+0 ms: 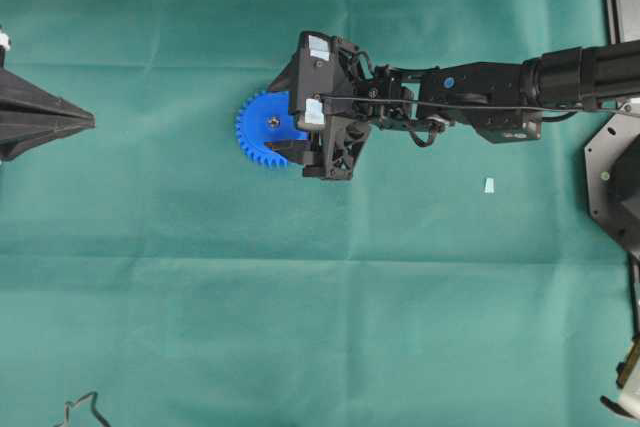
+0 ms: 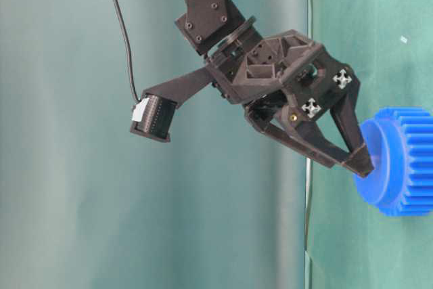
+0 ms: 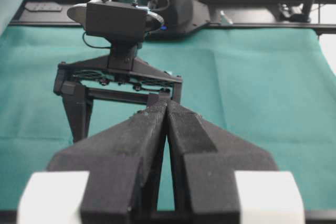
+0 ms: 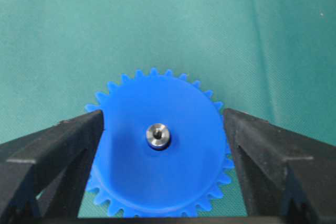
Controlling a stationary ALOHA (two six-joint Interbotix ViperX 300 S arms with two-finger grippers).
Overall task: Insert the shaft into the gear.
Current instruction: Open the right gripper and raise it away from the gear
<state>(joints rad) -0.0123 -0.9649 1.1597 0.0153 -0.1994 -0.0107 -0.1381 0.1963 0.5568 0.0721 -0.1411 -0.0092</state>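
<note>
The blue toothed gear (image 1: 258, 137) lies flat on the green cloth. The silvery shaft (image 4: 157, 135) stands upright in its centre hole, its round end showing. My right gripper (image 4: 163, 116) hangs just over the gear (image 4: 163, 171), open wide, one black finger at each side of the raised hub and nothing held between them. Seen from table level, the fingertips (image 2: 363, 166) reach the hub of the gear (image 2: 402, 164). Far to the left, my left gripper (image 1: 85, 120) rests shut and empty, its fingers (image 3: 152, 129) pressed together.
A small pale scrap (image 1: 489, 185) lies on the cloth right of the gear. A black arm base (image 1: 615, 182) stands at the right edge. A thin cable (image 1: 80, 409) curls at the near left corner.
</note>
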